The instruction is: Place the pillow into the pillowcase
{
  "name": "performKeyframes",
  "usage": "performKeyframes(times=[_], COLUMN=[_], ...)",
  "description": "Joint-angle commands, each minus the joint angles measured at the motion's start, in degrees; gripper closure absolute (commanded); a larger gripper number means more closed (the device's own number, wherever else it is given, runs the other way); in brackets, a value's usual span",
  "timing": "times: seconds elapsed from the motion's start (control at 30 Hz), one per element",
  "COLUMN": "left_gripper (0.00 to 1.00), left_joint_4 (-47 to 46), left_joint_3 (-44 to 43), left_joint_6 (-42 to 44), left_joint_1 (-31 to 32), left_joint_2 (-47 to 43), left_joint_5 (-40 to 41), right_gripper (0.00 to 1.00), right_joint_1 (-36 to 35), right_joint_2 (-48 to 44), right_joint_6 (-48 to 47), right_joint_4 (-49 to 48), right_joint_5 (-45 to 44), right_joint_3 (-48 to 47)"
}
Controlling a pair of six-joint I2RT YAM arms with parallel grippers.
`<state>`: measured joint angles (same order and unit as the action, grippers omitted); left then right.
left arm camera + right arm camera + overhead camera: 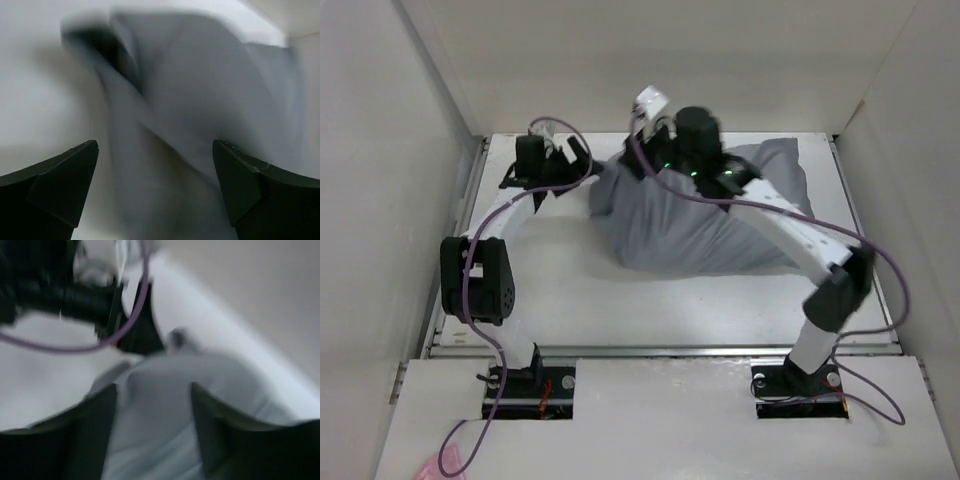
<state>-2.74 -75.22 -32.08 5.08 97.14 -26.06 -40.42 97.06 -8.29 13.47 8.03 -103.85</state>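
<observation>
Two black-and-white robot arms lean in over the white table (580, 290), both busy toward its far end. The large plain grey fabric pillowcase (700, 220) lies on the table from the middle out toward 2 o'clock. It is plump and wrinkled, with a rounded bulk toward the near side and one loose corner pointing off at 2 o'clock by the far right edge. The soft cream-white pillow is hidden from me in every view; only grey cloth shows.

The left gripper (155, 147) hangs at about 11 o'clock on the table, just beside the pillowcase's left end. Its dark fingers (65, 175) stand wide apart with nothing held between them, and blurred grey folds lie just ahead of the tips.

The right gripper (151, 390) sits at roughly 12 o'clock, over the far left part of the pillowcase. The right arm stretches across the cloth from 4 o'clock. Its fingers are partway apart, and grey cloth swells up in the gap between them. That view is smeared, so I cannot tell whether they pinch the fabric or merely straddle it. Past them, at 10 o'clock in that view, the left arm's black wrist shows.
</observation>
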Motion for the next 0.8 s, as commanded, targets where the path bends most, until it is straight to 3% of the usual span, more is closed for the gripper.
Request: performKeyframes(times=[0.0, 0.03, 0.07, 0.17, 0.23, 0.37, 0.6, 0.77], left_gripper=[0.00, 0.00, 0.00, 0.00, 0.00, 0.00, 0.00, 0.00], left_joint_4=[3.17, 4.31, 5.63, 11.34, 12.15, 6.27, 0.21, -4.20], left_joint_3=[9.17, 10.69, 11.67, 12.29, 12.29, 13.87, 12.28, 14.49], left_joint_6=[-1.84, -2.46, -3.25, -4.04, -4.05, -1.15, 5.61, 4.22], left_joint_1=[-4.71, -6.38, -8.14, -12.55, -13.17, -11.77, -3.07, -0.78], left_joint_2=[-5.37, -8.69, -10.55, -15.83, -19.79, -22.17, -18.31, -13.40], left_joint_5=[6.35, 10.81, 13.56, 25.22, 27.81, 22.65, 15.09, 14.29], right_gripper=[0.27, 0.11, 0.01, 0.01, 0.01, 0.01, 0.01, 0.01], right_joint_1=[-3.34, -3.95, -3.96, -4.66, -4.66, -3.00, 13.16, 17.84], right_joint_2=[7.86, 11.89, 13.23, 10.81, 7.11, -2.02, -11.07, -21.19], right_joint_6=[5.39, 5.39, 5.39, 5.39, 5.92, 8.73, 20.41, 23.76], right_joint_4=[8.63, 10.76, 12.70, 11.32, 7.64, 6.12, 3.68, -0.98], right_joint_5=[15.77, 16.57, 17.27, 17.81, 10.45, -3.09, -4.33, -14.34], right_joint_3=[0.08, -1.42, -2.92, -1.71, 2.66, 7.70, 17.35, 27.98])
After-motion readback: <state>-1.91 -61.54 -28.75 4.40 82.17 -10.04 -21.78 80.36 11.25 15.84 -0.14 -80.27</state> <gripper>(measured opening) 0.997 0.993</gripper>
